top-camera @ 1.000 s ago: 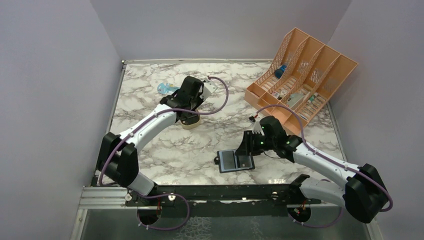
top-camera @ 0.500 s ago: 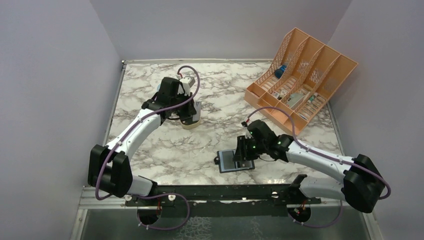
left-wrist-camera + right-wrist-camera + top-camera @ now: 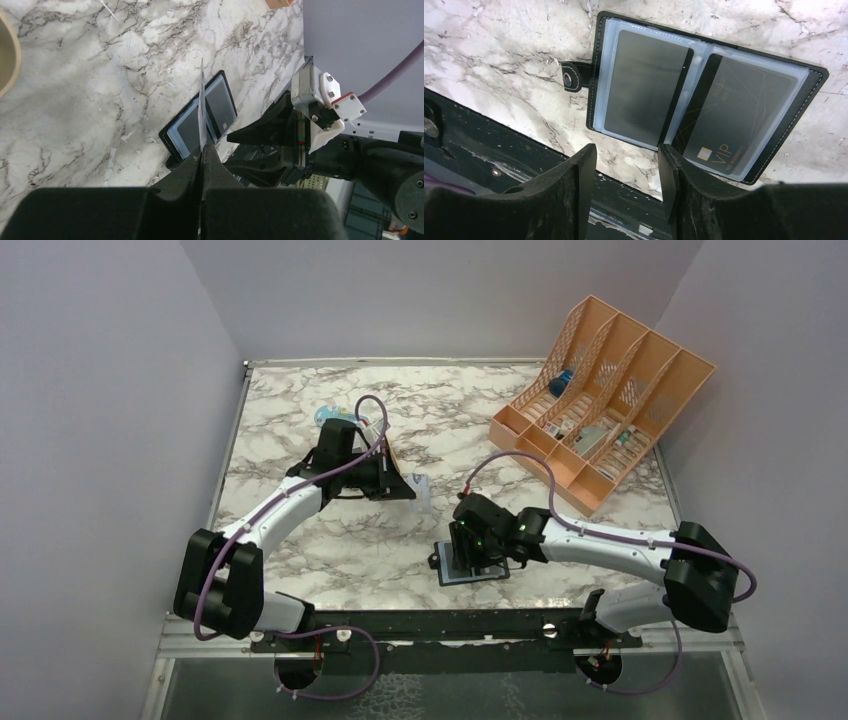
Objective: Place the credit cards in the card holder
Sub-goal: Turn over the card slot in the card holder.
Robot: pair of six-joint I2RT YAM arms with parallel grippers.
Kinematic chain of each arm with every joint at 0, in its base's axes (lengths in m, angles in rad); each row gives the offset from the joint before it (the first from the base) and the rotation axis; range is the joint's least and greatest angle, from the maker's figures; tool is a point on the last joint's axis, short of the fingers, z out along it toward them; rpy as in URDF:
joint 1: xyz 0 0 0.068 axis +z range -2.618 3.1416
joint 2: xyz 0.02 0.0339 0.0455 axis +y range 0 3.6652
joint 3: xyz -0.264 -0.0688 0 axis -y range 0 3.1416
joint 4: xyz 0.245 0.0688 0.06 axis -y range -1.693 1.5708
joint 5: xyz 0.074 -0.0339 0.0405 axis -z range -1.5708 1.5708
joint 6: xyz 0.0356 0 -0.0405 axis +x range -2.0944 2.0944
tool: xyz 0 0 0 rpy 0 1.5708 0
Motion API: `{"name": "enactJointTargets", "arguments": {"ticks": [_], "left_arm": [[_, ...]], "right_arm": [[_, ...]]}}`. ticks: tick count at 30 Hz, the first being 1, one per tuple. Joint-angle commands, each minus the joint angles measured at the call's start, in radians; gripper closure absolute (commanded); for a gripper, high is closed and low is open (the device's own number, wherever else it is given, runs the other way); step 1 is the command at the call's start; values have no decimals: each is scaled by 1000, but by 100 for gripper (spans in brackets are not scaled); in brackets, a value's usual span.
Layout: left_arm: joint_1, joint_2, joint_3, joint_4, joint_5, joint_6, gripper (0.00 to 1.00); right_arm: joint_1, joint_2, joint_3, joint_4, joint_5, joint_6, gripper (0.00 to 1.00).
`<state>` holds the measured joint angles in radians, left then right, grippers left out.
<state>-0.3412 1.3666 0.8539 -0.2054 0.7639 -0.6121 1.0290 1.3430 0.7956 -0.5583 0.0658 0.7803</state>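
I look down on a marble counter [image 3: 350, 550] with both arms reaching in from its 6 o'clock edge. The card holder [image 3: 458, 570] lies open and flat close to that edge, slightly toward 5 o'clock. An orange desk organiser [image 3: 600, 380] stands well apart at 2 o'clock.

The left jaws are pinched tight on one pale credit card [image 3: 418, 489]. They hold it off the counter near the middle, at about 10 o'clock from the holder. In the left wrist view the card shows edge-on as a thin line sticking straight out of the jaws, with the open holder beyond it.

The right jaws stand partly open with nothing between them, poised over the holder's near edge. I cannot tell whether their tips press on it. In the right wrist view, the holder's clear left pocket holds what looks like a grey card [image 3: 644, 85]. The right pocket holds a dark card marked VIP [image 3: 734, 125].

I judge the step in hand to be carrying this card across to the holder. The next move calls for lowering the card nearly flat and lining its edge up with a pocket mouth. The card then slides in while the right jaws steady the holder. Both visible pockets look filled, so a free sleeve may need finding first.
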Motion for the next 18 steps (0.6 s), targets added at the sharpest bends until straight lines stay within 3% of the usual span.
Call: {"name": "enactJointTargets", "arguments": {"ticks": [1,9,18], "left_arm": [[9,-35,-45,40,55,-40,100],[8,-50,-142,76,44,-64,100],[9,-53,-178,103,45,-58,100]], "right_arm": [[54,49,64,-61,103,50,50],[123,165,153,-113,187,74,42],[155,284,201,-167,293,97,40]]}}
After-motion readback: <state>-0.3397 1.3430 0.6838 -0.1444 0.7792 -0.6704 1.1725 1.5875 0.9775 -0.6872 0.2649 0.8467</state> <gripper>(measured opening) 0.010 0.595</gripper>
